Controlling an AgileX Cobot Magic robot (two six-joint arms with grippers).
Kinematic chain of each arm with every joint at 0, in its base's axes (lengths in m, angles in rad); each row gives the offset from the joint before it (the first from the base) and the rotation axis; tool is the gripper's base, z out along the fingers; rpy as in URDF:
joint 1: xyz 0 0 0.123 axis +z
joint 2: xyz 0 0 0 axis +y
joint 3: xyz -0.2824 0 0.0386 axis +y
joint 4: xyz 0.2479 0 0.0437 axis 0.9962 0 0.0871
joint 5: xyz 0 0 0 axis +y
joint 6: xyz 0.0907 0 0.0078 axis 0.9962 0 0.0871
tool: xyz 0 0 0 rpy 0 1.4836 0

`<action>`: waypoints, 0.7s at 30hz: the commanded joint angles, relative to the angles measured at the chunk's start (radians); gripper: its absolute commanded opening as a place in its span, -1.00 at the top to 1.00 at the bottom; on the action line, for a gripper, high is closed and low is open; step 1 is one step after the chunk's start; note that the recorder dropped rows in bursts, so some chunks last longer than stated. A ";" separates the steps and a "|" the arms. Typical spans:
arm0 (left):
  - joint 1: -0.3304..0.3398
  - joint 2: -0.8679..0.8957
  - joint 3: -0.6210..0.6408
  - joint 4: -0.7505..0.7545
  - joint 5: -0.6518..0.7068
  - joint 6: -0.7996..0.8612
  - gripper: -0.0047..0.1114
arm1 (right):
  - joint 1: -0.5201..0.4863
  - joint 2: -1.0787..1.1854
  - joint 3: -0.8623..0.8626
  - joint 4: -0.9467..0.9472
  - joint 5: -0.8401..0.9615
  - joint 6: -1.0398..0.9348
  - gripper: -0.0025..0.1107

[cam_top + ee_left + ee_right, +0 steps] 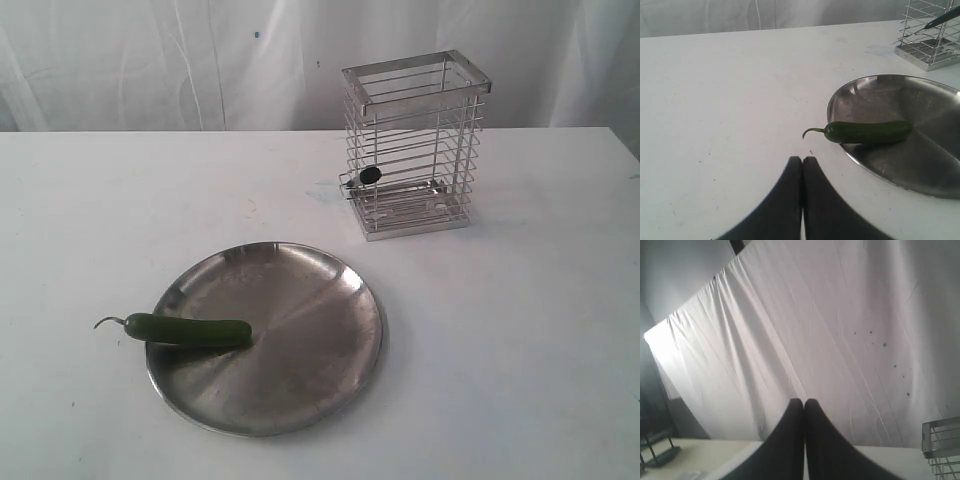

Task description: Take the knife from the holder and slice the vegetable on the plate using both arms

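Note:
The green chili pepper (190, 330) lies on the left part of the steel plate (300, 340), its stem hanging past the rim. The wire holder (415, 145) stands behind the plate to the right. The black knife (942, 20) leans inside it, and a round black end (370, 175) pokes through the wires low on the left side. My left gripper (802, 159) is shut and empty above the table, a short way from the chili's (867, 131) stem and the plate (920, 160). My right gripper (804, 401) is shut and empty, facing the curtain. Neither arm shows in the exterior view.
A white curtain (200, 60) hangs behind the white table (520, 330). A corner of the holder (942, 440) shows in the right wrist view, and a dark rack (655, 450) stands off the table's side.

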 commanded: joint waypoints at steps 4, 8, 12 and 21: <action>0.003 -0.004 0.003 -0.002 -0.001 -0.009 0.92 | -0.006 0.284 -0.152 -0.203 -0.002 0.028 0.96; 0.003 -0.004 0.003 -0.002 -0.001 -0.009 0.92 | -0.006 0.333 -0.151 -0.203 0.054 0.028 0.96; 0.003 -0.004 0.003 -0.002 -0.001 -0.009 0.92 | -0.006 0.377 -0.149 -0.203 0.149 -0.017 0.96; 0.003 -0.004 0.003 -0.002 -0.001 -0.009 0.92 | 0.026 0.453 0.117 0.734 0.410 -0.915 0.96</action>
